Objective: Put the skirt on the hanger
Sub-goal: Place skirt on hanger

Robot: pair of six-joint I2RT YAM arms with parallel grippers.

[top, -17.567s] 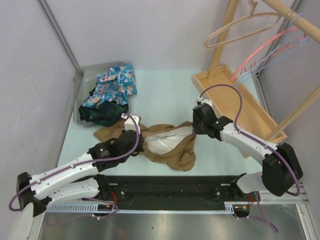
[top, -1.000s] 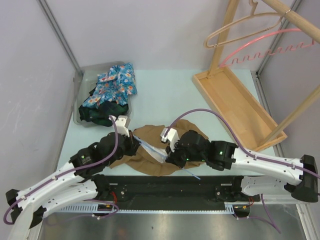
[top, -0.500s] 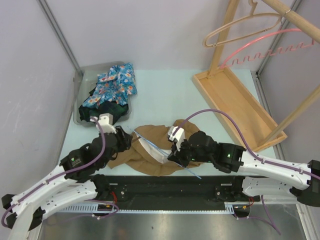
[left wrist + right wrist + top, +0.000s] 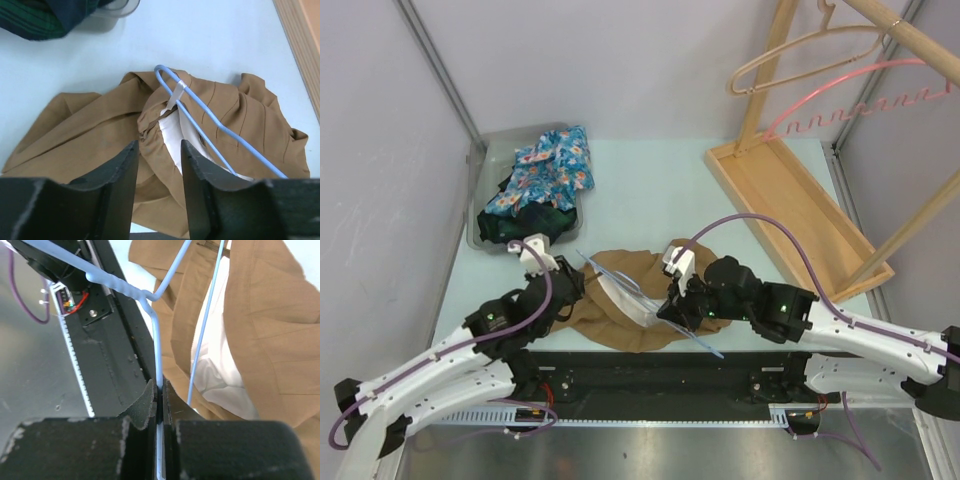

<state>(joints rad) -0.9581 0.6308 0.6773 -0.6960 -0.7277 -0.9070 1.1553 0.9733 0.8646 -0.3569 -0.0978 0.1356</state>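
Tabletop [image 4: 210,35] bears skirt [image 4: 90,145] just beyond left end effector [image 4: 158,150].

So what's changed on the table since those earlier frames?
The blue hanger came off the rack and now is above the brown skirt, clamped in the right end effector. The left end effector, shut on the skirt a second ago, has let go and opened. Pink hanger and clothes bin stayed put.

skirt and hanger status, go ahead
Left jaws open, empty, over brown skirt. Right jaws shut on blue hanger wire. Hanger is above skirt's waist opening.
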